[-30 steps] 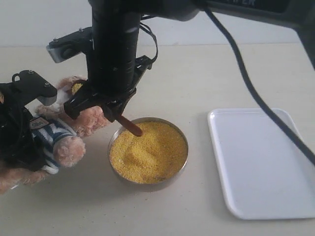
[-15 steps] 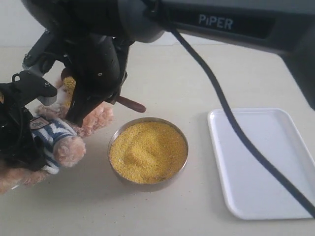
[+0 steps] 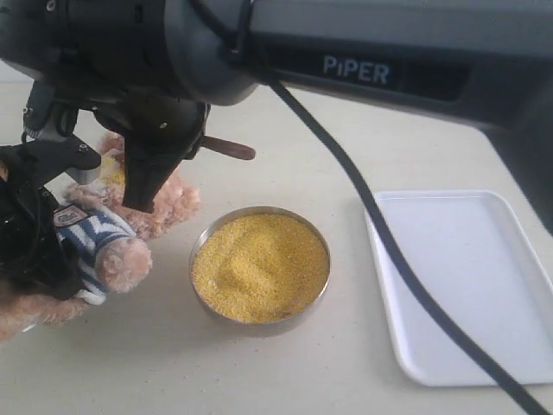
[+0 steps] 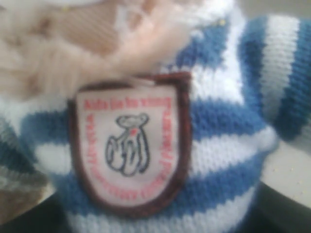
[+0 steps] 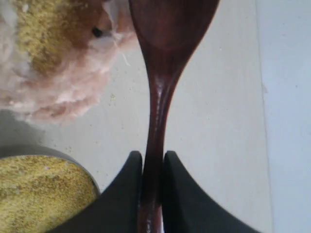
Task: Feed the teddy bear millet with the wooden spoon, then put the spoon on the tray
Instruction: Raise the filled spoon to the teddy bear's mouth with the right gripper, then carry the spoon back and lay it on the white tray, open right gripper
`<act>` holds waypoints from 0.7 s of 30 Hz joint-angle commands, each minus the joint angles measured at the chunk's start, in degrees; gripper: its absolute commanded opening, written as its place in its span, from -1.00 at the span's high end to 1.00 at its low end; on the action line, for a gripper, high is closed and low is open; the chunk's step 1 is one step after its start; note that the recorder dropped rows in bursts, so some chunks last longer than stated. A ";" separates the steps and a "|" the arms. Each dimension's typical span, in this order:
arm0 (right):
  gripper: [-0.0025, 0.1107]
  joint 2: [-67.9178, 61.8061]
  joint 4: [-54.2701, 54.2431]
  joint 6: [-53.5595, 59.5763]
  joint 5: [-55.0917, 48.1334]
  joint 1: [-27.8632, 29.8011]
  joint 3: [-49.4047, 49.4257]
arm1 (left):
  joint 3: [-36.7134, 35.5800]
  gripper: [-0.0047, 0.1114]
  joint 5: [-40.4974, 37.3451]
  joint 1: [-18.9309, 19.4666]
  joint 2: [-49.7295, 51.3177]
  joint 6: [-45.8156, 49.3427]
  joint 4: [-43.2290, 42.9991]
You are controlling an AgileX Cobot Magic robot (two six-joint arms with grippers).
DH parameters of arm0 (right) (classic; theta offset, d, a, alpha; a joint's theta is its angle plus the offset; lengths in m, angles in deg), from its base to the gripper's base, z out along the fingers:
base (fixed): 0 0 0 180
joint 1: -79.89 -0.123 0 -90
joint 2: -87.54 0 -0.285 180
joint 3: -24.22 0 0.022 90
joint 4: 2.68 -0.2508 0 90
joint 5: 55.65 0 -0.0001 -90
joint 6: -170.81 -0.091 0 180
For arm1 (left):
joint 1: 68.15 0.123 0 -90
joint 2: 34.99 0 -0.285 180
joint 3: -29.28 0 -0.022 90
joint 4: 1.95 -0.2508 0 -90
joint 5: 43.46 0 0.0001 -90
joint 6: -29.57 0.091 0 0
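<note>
The teddy bear (image 3: 121, 242) lies at the left in its striped shirt (image 4: 228, 145) with a chest badge (image 4: 129, 145). Yellow grains cling to its face (image 5: 46, 41). My left gripper (image 3: 34, 229) is clamped round its body; the left wrist view shows shirt, badge and some fur. My right gripper (image 5: 153, 158) is shut on the wooden spoon's handle (image 5: 156, 116). The spoon's bowl (image 5: 170, 29) looks empty and hangs just right of the bear's head, also visible as the spoon tip (image 3: 232, 150). The millet (image 3: 259, 266) fills a round metal bowl (image 3: 318, 298). The tray (image 3: 471, 285) lies at the right with nothing on it.
The right arm (image 3: 363, 65) and its black cable (image 3: 389, 251) cross the upper part of the exterior view above the metal bowl. A few loose grains lie on the beige table (image 5: 114, 99) near the bear.
My right gripper tipped the spoon empty at the bear's mouth and carried it up and back, beside the bear's head. The bear, the metal bowl and the tray stayed put.
</note>
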 commanded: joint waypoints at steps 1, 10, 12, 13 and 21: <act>0.96 0.34 5.29 0.22 -1.88 -1.14 2.05 | 0.17 0.85 1.04 -0.26 0.06 -0.56 0.50; 0.96 0.34 17.42 -5.58 -1.26 -5.01 5.72 | 0.17 0.85 1.41 -0.26 0.06 -1.12 0.64; 0.96 0.83 15.77 -5.85 -2.08 -4.79 5.72 | 0.17 0.85 1.69 -0.26 0.06 -1.79 0.64; 0.96 1.68 13.29 -5.85 -2.23 -3.93 5.72 | 0.17 0.85 1.71 -0.26 0.06 -2.36 0.64; 0.96 13.80 -15.35 -6.86 -2.23 16.11 8.35 | 0.17 0.85 3.00 -0.26 0.06 -13.44 -0.71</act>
